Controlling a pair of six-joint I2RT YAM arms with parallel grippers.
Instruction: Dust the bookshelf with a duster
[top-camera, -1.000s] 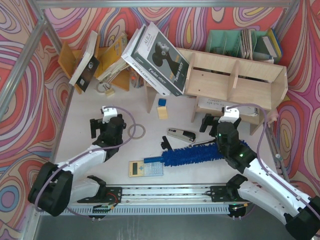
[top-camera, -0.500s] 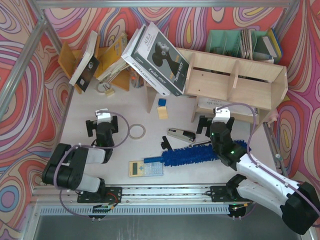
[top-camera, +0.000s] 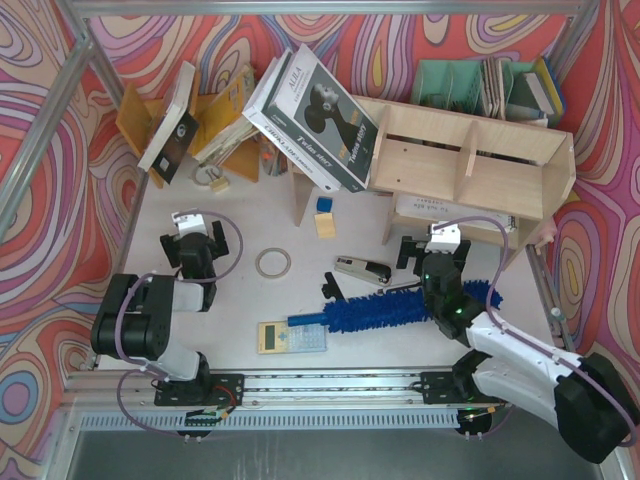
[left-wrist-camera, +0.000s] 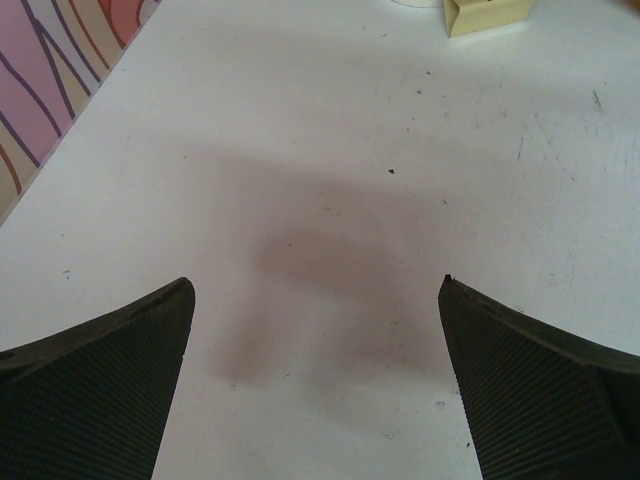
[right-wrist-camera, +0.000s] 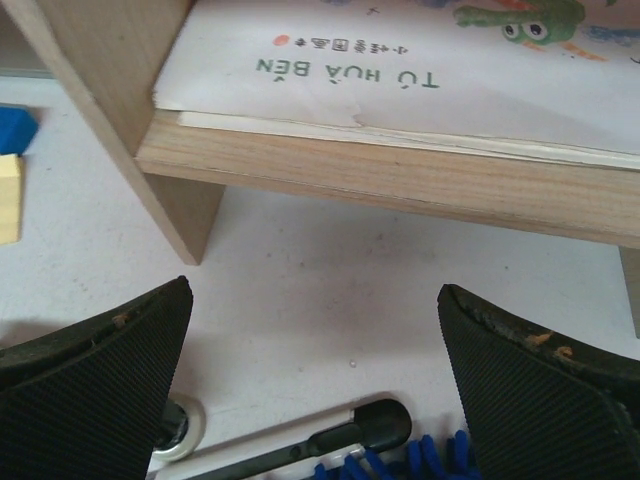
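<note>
The long, bright blue fluffy microfibre duster lies flat on the white worktop, just in front of the long pale plywood bookshelf. The right gripper, spread wide and empty, hovers by the duster's fluffy end, facing the shelf. The left gripper, equally spread, holds nothing, well apart to the left.

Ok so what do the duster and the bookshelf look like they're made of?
Duster: probably microfibre, going by the bright blue, shaggy, matte tufts. Bookshelf: pale wood, possibly plywood, apparently unpainted, with grain showing along its lower shelf edge.
</note>
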